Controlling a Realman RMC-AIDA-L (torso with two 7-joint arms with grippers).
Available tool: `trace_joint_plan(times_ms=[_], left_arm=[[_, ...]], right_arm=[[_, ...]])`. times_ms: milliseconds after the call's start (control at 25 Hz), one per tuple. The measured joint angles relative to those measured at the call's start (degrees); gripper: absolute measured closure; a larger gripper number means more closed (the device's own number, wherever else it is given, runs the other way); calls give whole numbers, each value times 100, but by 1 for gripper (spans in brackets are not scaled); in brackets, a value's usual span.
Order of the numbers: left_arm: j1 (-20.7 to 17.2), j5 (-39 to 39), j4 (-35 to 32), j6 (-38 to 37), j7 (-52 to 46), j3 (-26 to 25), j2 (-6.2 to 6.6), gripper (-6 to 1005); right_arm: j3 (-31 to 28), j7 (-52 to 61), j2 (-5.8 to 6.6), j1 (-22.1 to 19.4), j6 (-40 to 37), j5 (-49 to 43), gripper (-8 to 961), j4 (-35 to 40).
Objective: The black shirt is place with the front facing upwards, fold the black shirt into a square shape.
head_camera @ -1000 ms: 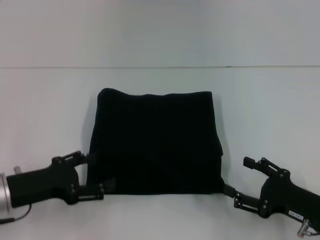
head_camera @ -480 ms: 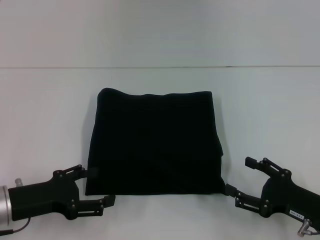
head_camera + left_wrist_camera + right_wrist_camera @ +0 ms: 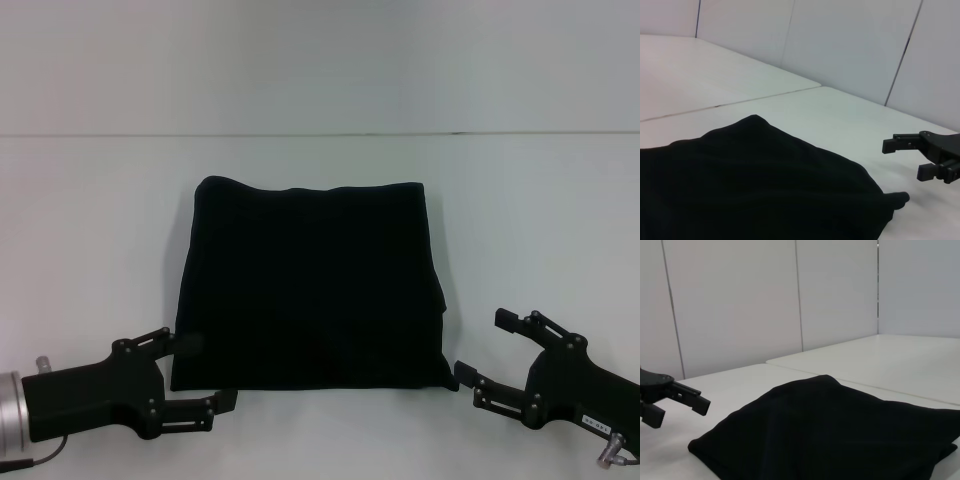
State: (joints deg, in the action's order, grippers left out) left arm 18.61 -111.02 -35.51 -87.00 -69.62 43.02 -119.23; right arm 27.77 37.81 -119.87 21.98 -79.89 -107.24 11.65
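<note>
- As the black shirt (image 3: 310, 288) is seen lying flat on the white table (image 3: 90, 220) as a compact, roughly square block, the folding itself is judged to be essentially done; no print, sleeve or label is shown on the upper face.
- The shirt is placed centrally before the robot, between the two grippers; its near edge is straight, its far edge slightly rumpled at the robot's left corner.
- The left gripper (image 3: 205, 375) is found low over the table at the near left corner of the shirt, jaws apart, nothing held. Contact with the cloth cannot be ruled out from the head view, and that corner is seen between the fingers.
- The right gripper (image 3: 485, 350) is found just beside the near right corner, jaws apart and empty, with a small gap to the cloth.
- The step in hand is judged to be release and clearing after the last fold.
- Next move, as judged: both arms to be drawn back and away from the near edge without catching the corners, so that the layers are not dragged open; a small bulge at the near right edge may call for flattening.
</note>
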Motion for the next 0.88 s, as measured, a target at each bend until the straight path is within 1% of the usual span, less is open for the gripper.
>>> trace_joint_plan(times_ms=[880], left_arm=[[20, 8, 9, -8, 10, -4, -17, 51]], right_arm=[[-22, 34, -9, 8, -11, 1, 13, -54]])
